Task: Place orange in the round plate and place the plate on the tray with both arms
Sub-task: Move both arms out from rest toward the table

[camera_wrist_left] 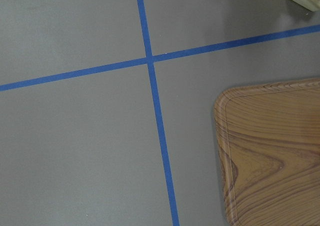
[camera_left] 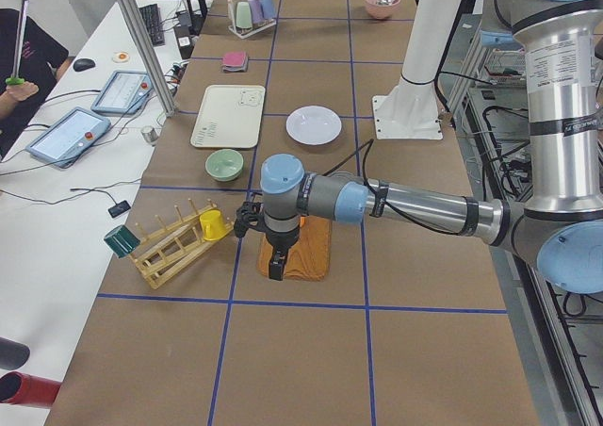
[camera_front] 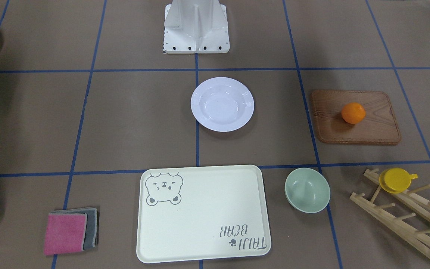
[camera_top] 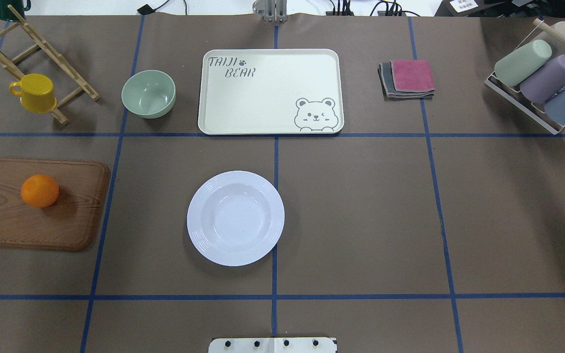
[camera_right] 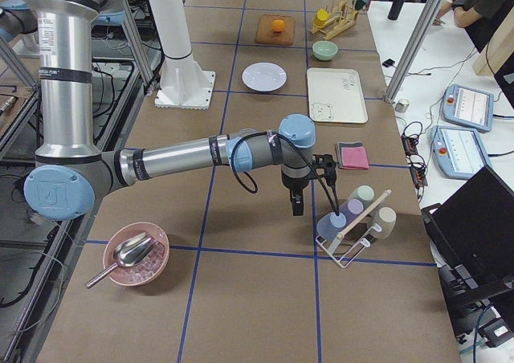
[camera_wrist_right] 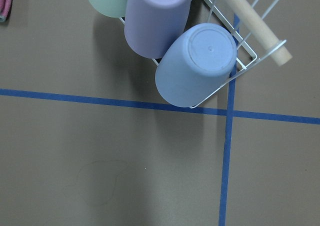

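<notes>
The orange (camera_front: 353,113) (camera_top: 40,190) rests on a brown wooden board (camera_front: 371,129) (camera_wrist_left: 270,151) on the robot's left side. The white round plate (camera_front: 222,104) (camera_top: 236,218) sits bare near the table's middle, in front of the robot base. Beyond it lies the cream tray (camera_front: 200,220) (camera_top: 263,98) with nothing on it. My left gripper (camera_left: 276,270) hangs above the board's outer end, pointing down; it is open. My right gripper (camera_right: 291,210) hovers beside a wire cup rack (camera_right: 353,226), far from the plate; it is also open.
A pale green bowl (camera_top: 148,93) stands left of the tray, with a yellow cup (camera_top: 35,92) on a wooden peg rack (camera_top: 42,59) beyond it. Folded pink and grey cloths (camera_top: 407,78) lie right of the tray. A pink bowl with a scoop (camera_right: 135,254) sits at the right end.
</notes>
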You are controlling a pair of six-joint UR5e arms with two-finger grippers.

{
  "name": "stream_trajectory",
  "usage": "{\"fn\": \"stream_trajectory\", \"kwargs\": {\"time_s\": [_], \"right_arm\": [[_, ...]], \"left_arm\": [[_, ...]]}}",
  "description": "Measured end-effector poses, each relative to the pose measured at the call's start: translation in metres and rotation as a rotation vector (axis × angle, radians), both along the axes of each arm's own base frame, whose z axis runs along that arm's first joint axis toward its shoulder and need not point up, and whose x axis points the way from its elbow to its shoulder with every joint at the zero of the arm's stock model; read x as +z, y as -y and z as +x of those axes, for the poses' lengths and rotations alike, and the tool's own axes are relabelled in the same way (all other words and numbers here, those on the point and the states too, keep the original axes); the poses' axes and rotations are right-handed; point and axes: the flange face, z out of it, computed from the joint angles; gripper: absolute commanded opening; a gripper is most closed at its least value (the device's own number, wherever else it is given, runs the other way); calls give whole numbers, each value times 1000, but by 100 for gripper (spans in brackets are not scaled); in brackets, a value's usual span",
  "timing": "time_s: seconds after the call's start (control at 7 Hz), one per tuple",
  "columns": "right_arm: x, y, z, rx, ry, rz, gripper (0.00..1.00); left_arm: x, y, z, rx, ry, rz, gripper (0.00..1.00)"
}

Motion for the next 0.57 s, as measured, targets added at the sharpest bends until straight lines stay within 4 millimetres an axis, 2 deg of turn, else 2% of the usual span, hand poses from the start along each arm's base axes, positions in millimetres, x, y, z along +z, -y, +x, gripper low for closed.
{"fn": "stream_trajectory", "kwargs": {"time_s": [0.43,0.57], "right_arm": [[-16,3,-8,-19,67,10,100],[-37,10,-21,-17,153,-16,100]], "left_arm": [[-6,2,3,-4,-8,5,99],[-15,9,6,-30,-22,-2,98]]}}
